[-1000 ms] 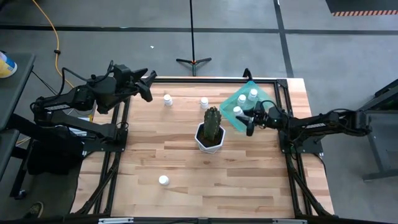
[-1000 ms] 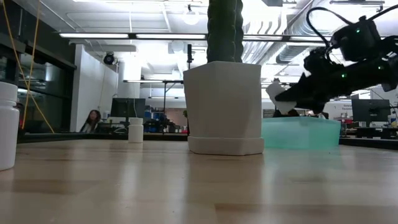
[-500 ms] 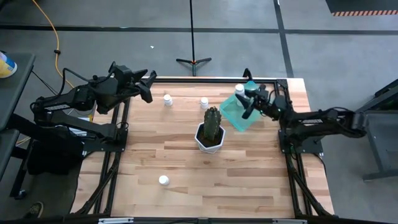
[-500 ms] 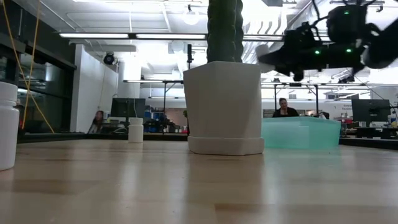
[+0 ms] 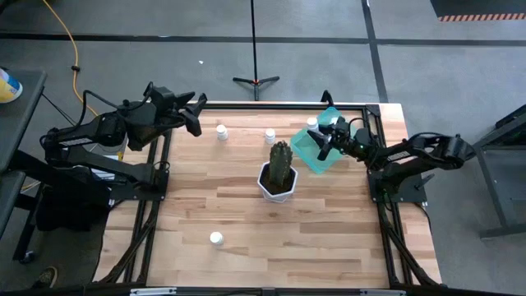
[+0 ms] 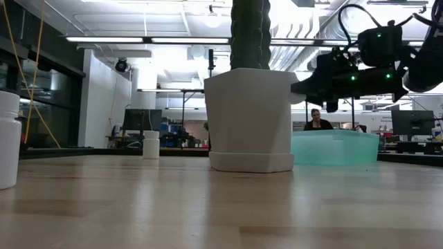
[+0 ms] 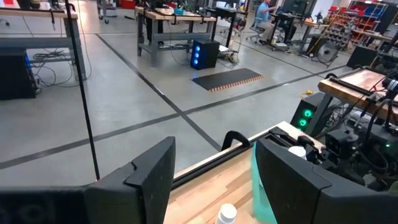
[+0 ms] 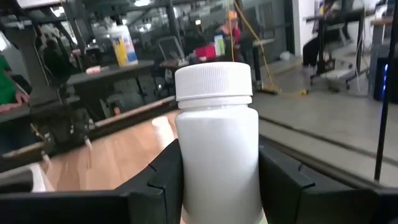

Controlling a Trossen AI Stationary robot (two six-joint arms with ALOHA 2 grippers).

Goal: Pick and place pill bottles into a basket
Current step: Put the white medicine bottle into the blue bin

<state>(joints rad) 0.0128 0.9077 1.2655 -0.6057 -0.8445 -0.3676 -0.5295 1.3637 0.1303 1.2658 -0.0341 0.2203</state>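
Right now one pill bottle (image 8: 216, 143) stands upright between the fingers of the right gripper (image 5: 322, 141), pinched at its body with the cap clear above them, and the gripper hangs over the teal basket (image 5: 306, 151) at the far right part of the table (image 5: 246, 205). In the high view there are already other bottles in the basket, though the arm hides much of it. Other pill bottles stand loose on the wood: two (image 5: 221, 131) near the far edge beyond the cactus pot (image 5: 278, 182), and one (image 5: 216, 238) well apart toward the near side. The left gripper (image 5: 196, 115) waits at the far left corner, its fingers spread with nothing between them. As for risk, the held bottle sits high above the shallow basket, so a release from there could let it bounce, tip or roll over the low wall. The basket also lies skewed near the table's edge, and a nudge from the arm might slide it farther.
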